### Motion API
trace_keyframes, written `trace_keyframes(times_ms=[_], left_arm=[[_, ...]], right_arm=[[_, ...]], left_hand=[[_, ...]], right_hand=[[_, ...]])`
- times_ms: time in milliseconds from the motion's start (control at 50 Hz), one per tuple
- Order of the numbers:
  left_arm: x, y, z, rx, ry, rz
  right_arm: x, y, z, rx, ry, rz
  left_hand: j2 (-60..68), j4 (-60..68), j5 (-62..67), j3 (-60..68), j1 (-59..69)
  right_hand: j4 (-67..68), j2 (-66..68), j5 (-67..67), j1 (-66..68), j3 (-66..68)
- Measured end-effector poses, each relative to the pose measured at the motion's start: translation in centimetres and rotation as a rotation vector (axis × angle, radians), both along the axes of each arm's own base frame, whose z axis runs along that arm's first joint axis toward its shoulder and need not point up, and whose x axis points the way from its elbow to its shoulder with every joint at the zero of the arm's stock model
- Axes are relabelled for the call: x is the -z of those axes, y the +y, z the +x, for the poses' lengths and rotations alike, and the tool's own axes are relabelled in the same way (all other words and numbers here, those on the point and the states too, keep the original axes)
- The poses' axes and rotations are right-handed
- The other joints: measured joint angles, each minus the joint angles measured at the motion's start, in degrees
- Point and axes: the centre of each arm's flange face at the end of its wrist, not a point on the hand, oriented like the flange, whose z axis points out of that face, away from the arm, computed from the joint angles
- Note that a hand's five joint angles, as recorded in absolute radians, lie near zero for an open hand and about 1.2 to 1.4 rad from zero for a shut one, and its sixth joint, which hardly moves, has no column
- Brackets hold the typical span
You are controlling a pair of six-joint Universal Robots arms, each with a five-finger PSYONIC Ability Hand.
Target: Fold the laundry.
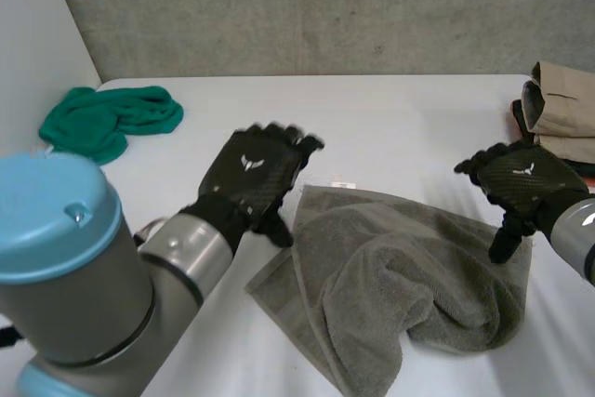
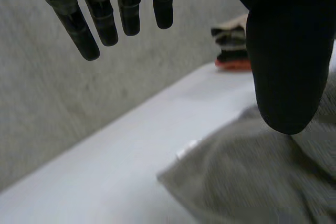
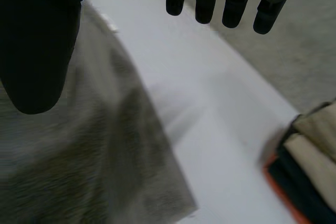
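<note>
Both hands loose over the rumpled grey terry towel (image 1: pixel 400 276)
Towel's lying bunched up in the middle of the white surface (image 1: pixel 400 127). Left hand (image 1: pixel 253 174) hangs by its far left corner, right hand (image 1: pixel 521 178) over its right edge. Both have fingers straight and apart, gripping nothing. Crumpled green cloth (image 1: pixel 112 118) sits far left, stack of folded clothes (image 1: pixel 562 109) far right.

The towel (image 1: pixel 400 285) lies on the table (image 1: pixel 400 127) in the lower middle of the frame, partly folded over itself. The left hand (image 1: pixel 251 174) is just beside its upper left corner. The right hand (image 1: pixel 521 183) is over its upper right corner. A crumpled cloth (image 1: pixel 112 118) lies in the upper left, well apart from the towel. A stack of folded laundry (image 1: pixel 562 109) sits at the right edge, behind the right hand. A wall (image 1: pixel 325 6) stands behind the table.
</note>
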Motion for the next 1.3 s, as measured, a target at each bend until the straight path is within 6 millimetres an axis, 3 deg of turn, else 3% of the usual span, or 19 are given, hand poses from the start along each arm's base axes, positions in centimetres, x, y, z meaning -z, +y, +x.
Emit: trace_keyframes(times_ms=[160, 300, 440, 540, 700, 860, 960, 1080, 1140, 1160, 1180, 1200, 1240, 1300], left_arm=[[4.2, 1.6, 1.9, -0.024, -0.087, 0.151], [5.0, 0.7, 2.1, -0.039, -0.056, 0.119], [5.1, -2.1, 1.0, -0.007, 0.018, 0.018], [6.0, -3.3, 0.3, 0.062, 0.026, 0.014], [6.8, -5.0, 0.2, 0.133, 0.031, 0.033], [8.1, -5.8, -0.3, 0.199, 0.028, 0.065], [8.9, -6.0, -0.7, 0.224, 0.024, 0.080], [9.9, -6.6, -2.0, 0.243, 0.021, 0.084], [10.5, -6.3, -3.2, 0.266, 0.017, 0.088], [10.5, -6.3, -3.2, 0.266, 0.017, 0.088], [10.8, -5.9, -4.1, 0.283, 0.014, 0.089], [10.8, -5.7, -4.7, 0.281, 0.013, 0.084], [10.4, -5.9, -5.0, 0.255, 0.013, 0.068], [7.9, -6.7, -4.7, 0.142, 0.026, 0.009]], right_arm=[[0.4, 1.9, 0.5, -0.166, 0.000, 0.157], [2.3, 2.3, 1.4, -0.207, -0.055, 0.233], [4.3, 2.3, 3.7, -0.210, -0.191, 0.250], [4.2, 2.5, 4.8, -0.228, -0.233, 0.219], [2.1, 2.1, 5.8, -0.244, -0.259, 0.122], [-2.7, 2.1, 6.7, -0.282, -0.300, -0.044], [-5.5, 3.2, 7.5, -0.334, -0.335, -0.120], [-7.0, 5.2, 8.9, -0.413, -0.379, -0.139], [-7.2, 5.7, 9.3, -0.436, -0.390, -0.139], [-7.2, 5.7, 9.3, -0.436, -0.390, -0.139], [-7.3, 5.8, 9.5, -0.441, -0.393, -0.140], [-7.3, 5.8, 9.5, -0.438, -0.393, -0.142], [-7.3, 5.5, 9.5, -0.428, -0.390, -0.145], [-7.0, 4.5, 9.1, -0.387, -0.378, -0.151]], left_hand=[[0.0, 0.0, 0.0, 0.0, 0.0], [0.0, 0.0, 0.0, 0.0, 0.0], [0.0, 0.0, 0.0, 0.0, 0.0], [0.0, 0.0, 0.0, 0.0, 0.0], [-1.3, -1.0, -0.9, -0.8, 0.0], [-2.6, -2.2, -1.5, -2.0, -1.5], [-2.6, -2.2, -1.5, -2.0, -1.5], [-1.5, -1.1, -0.4, -1.0, -0.2], [12.7, 13.3, 14.0, 13.0, 16.4], [12.7, 13.3, 14.0, 13.0, 16.4], [31.4, 31.9, 32.2, 31.4, 37.2], [46.2, 46.0, 46.1, 45.4, 49.9], [50.4, 50.7, 50.0, 50.0, 51.5], [52.6, 53.3, 50.5, 52.6, 51.5]], right_hand=[[0.0, 0.0, 0.0, 0.0, 0.0], [2.0, 2.0, 1.8, 1.3, 2.0], [37.0, 37.9, 36.0, 36.1, 37.5], [52.3, 52.4, 50.8, 48.1, 52.1], [56.3, 54.9, 54.0, 48.9, 55.9], [56.5, 54.9, 54.0, 48.9, 55.9], [56.5, 54.9, 54.0, 48.9, 55.9], [56.5, 54.9, 54.0, 48.9, 55.9], [56.5, 54.9, 54.0, 48.9, 55.9], [56.5, 54.9, 54.0, 48.9, 55.9], [56.5, 54.9, 54.0, 48.9, 55.9], [56.5, 54.9, 54.0, 48.9, 55.9], [56.5, 54.9, 54.0, 48.9, 55.9], [56.5, 55.1, 54.0, 48.9, 55.9]])
